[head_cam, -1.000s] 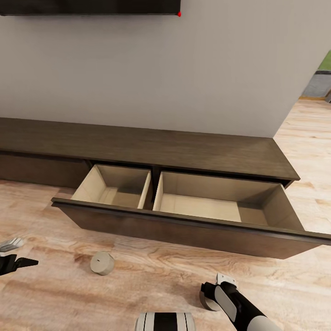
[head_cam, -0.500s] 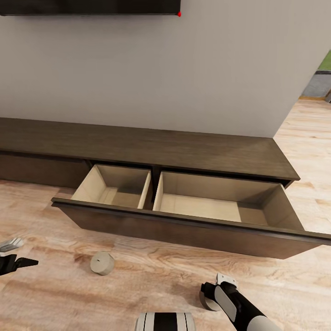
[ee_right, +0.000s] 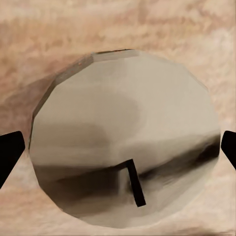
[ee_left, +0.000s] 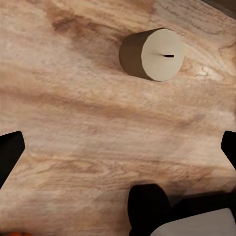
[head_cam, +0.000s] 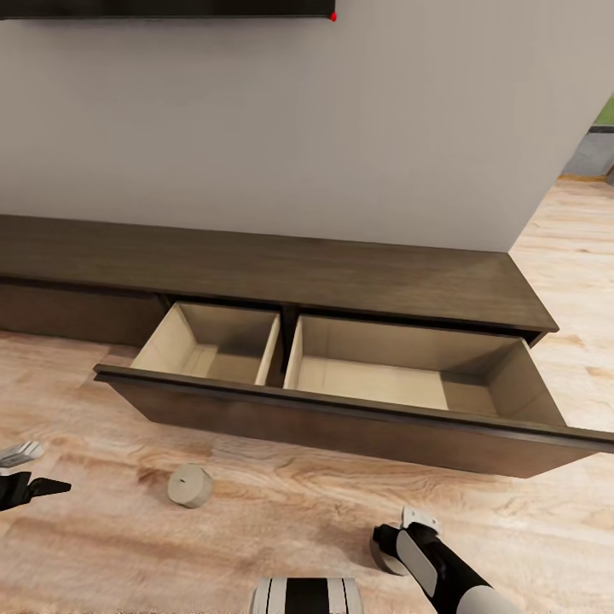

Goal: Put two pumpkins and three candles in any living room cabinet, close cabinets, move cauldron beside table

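Observation:
The dark brown cabinet (head_cam: 341, 286) runs along the wall, with its wide drawer (head_cam: 341, 418) pulled out. Both pale compartments of the drawer hold nothing. One pale candle (head_cam: 189, 486) (ee_left: 152, 54) stands upright on the wood floor in front of the drawer. My left gripper (head_cam: 34, 471) (ee_left: 118, 152) hangs open a little way from it, over bare floor. A second candle (head_cam: 380, 558) (ee_right: 123, 152) lies on the floor between the spread fingers of my open right gripper (head_cam: 399, 529) (ee_right: 118, 147). Its flat end faces the right wrist camera.
The open drawer front juts out over the floor, close ahead of both arms. My white base (head_cam: 307, 595) shows at the bottom edge. A dark screen (head_cam: 162, 7) hangs on the grey wall. The floor continues past the cabinet's right end (head_cam: 580, 256).
The whole head picture has shifted slightly, so the camera moved a touch. Candles, drawer and both grippers keep their places.

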